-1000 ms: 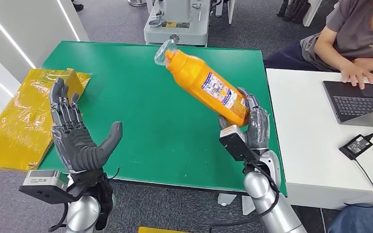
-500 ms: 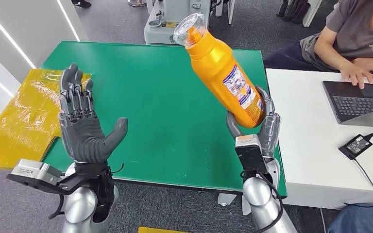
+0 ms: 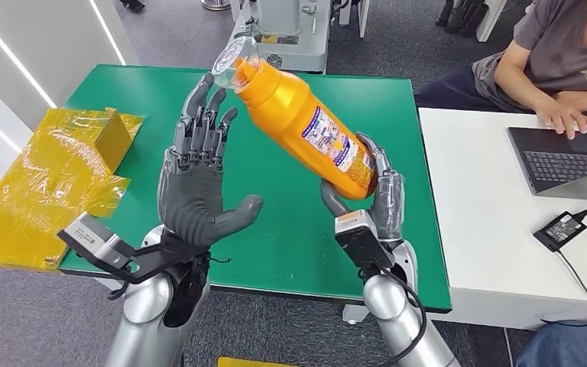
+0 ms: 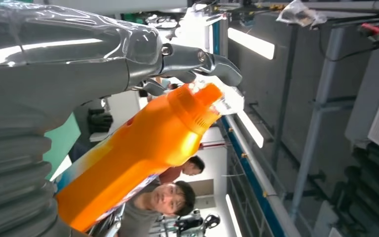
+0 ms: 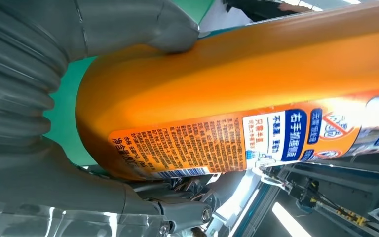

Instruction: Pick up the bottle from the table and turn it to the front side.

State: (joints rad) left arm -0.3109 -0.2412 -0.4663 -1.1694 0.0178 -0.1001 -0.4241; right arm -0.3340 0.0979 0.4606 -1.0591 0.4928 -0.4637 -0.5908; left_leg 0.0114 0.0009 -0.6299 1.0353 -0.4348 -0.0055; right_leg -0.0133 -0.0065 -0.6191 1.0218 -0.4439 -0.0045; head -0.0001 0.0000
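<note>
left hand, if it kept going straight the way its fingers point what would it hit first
Probably the bottle, near its clear cap: the left hand's open fingertips lie just beside the neck. Depth is unclear, so it might slip past.

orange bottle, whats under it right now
The orange bottle is held tilted above the green table; the right hand wraps its base. The table patch behind that hand is hidden.

A crumpled yellow bag (image 3: pixel 46 183) lies at the green table's (image 3: pixel 290 222) edge; a seated person (image 3: pixel 558 61) uses a laptop (image 3: pixel 562 159).
</note>
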